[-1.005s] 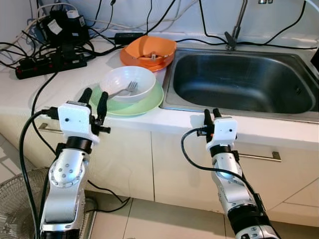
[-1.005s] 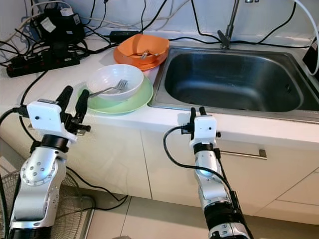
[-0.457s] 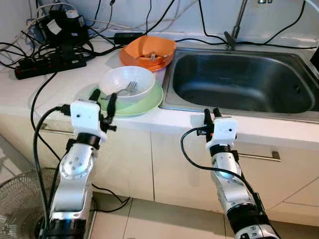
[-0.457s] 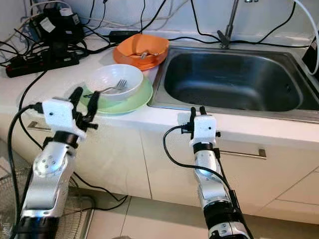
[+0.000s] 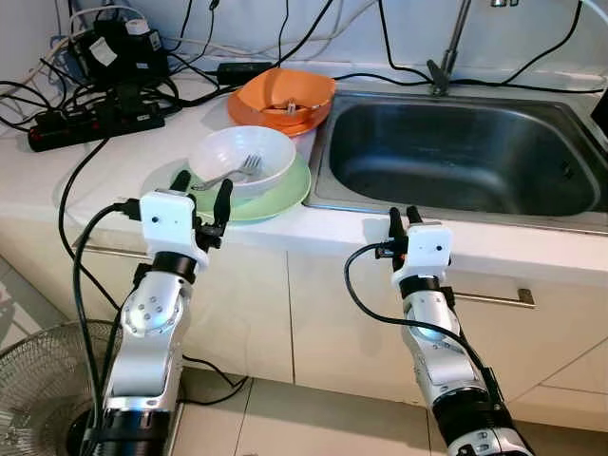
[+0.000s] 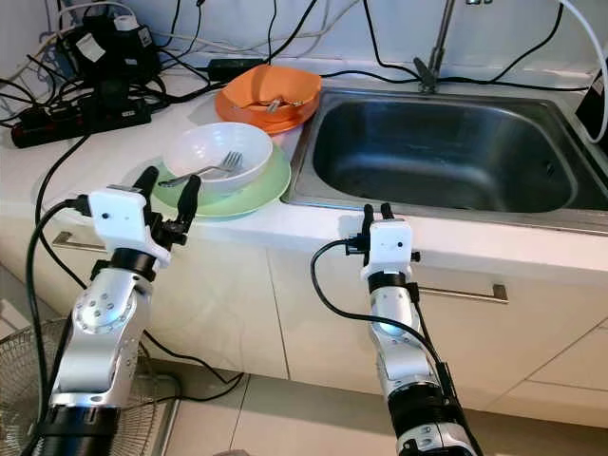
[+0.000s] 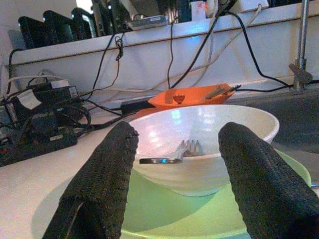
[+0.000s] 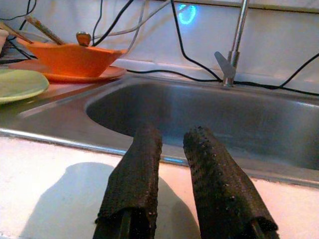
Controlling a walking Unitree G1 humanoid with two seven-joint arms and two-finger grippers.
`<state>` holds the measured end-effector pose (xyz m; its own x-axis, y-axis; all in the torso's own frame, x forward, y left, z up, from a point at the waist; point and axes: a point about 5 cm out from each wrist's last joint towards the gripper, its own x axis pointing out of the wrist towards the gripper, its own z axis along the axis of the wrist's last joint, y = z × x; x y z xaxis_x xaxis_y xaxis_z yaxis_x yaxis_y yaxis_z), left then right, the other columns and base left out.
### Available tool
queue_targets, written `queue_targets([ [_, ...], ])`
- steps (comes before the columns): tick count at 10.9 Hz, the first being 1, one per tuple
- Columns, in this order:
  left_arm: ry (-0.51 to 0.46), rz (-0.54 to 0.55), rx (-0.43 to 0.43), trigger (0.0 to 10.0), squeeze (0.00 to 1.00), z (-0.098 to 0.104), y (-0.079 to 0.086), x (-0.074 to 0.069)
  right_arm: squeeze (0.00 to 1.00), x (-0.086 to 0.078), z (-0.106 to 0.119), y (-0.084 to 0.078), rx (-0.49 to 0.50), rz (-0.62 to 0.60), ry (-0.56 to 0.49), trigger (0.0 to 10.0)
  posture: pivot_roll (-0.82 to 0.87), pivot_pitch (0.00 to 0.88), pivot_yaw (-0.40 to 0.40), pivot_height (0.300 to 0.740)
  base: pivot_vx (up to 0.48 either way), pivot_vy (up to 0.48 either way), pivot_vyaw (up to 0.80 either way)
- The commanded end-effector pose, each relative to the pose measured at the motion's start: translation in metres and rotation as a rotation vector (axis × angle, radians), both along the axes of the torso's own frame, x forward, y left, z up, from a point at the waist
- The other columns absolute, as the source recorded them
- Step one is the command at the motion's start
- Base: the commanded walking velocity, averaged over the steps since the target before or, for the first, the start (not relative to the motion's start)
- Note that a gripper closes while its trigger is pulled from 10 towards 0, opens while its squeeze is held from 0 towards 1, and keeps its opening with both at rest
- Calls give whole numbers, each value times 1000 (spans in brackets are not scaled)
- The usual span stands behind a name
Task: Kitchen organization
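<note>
Just beyond the left claw (image 5: 200,198) (fingers spread wide), white bowl (image 5: 243,160) on green plate (image 5: 275,199).

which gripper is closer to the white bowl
Left. The left gripper is at the counter edge right in front of the white bowl, fingers open. The right gripper sits off by the sink.
</note>
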<state>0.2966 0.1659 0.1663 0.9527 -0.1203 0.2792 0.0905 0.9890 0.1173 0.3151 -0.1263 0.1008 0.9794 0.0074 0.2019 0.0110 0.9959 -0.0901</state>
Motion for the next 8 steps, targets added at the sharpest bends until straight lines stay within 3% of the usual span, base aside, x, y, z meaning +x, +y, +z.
queue_targets([
  [1, -5, 7, -9, 10000, 0, 0, 1, 3, 0, 3, 2, 3, -2, 8, -10, 10000, 91, 0, 58, 740, 0, 0, 0],
  [6, 2, 26, -38, 10000, 0, -1, 1, 19, 0, 2, 2, 1, -8, 3, -5, 10000, 82, 0, 52, 740, 0, 0, 0],
  [7, 1, 28, -42, 4902, 0, -1, 1, 20, 0, 2, 1, 0, -9, 2, -4, 10000, 83, 0, 50, 740, 0, 0, 0],
  [8, 1, 35, -47, 549, 0, -2, 1, 22, 0, 2, 1, 0, -11, 1, -2, 10000, 84, 0, 50, 740, 0, 0, 0],
])
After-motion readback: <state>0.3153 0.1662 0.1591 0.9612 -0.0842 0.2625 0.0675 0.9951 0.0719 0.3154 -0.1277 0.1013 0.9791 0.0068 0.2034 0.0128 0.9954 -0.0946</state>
